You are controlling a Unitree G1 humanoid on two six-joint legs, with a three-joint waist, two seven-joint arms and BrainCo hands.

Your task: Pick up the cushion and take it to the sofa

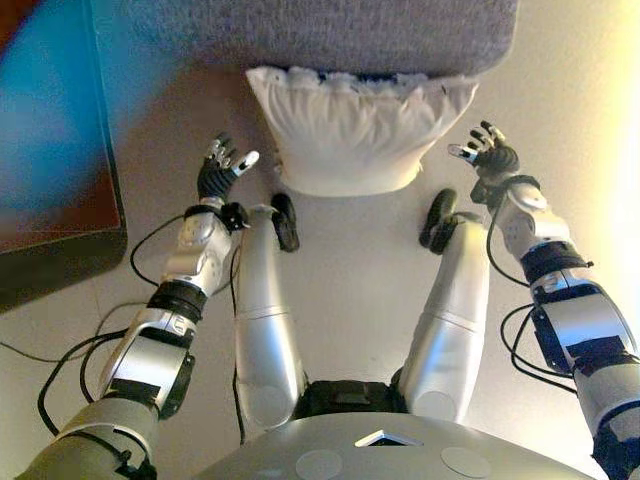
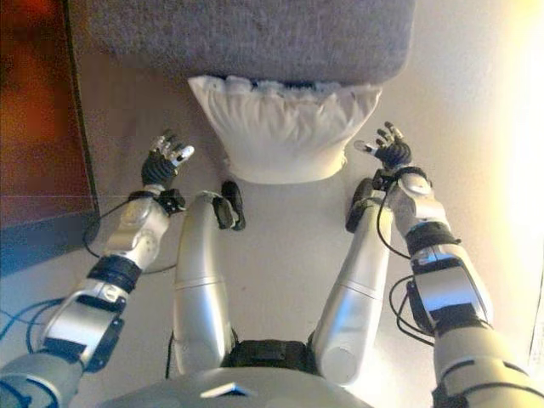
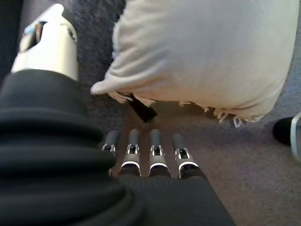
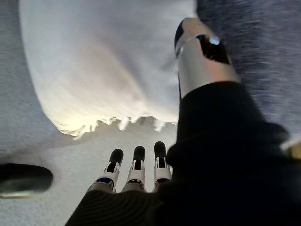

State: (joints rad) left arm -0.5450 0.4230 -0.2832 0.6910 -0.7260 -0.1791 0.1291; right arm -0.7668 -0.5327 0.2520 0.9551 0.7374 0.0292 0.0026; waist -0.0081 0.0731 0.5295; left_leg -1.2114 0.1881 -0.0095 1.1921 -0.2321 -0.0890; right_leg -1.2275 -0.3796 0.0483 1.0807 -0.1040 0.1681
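Observation:
A white cushion point(image 1: 355, 130) with a fringed edge leans on the floor against the front of the grey sofa point(image 1: 330, 35). My left hand point(image 1: 222, 168) is open and empty, just left of the cushion and apart from it. My right hand point(image 1: 487, 152) is open and empty, just right of the cushion, with a small gap. The left wrist view shows the cushion point(image 3: 207, 52) past my straight fingers point(image 3: 153, 155). The right wrist view shows the cushion point(image 4: 103, 61) past my fingers point(image 4: 136, 167) and thumb point(image 4: 200, 56).
A dark low table or screen point(image 1: 55, 150) stands at the left, close to my left arm. Pale floor point(image 1: 355, 260) lies between me and the cushion. A dark strap or tag point(image 3: 141, 108) shows under the cushion's corner.

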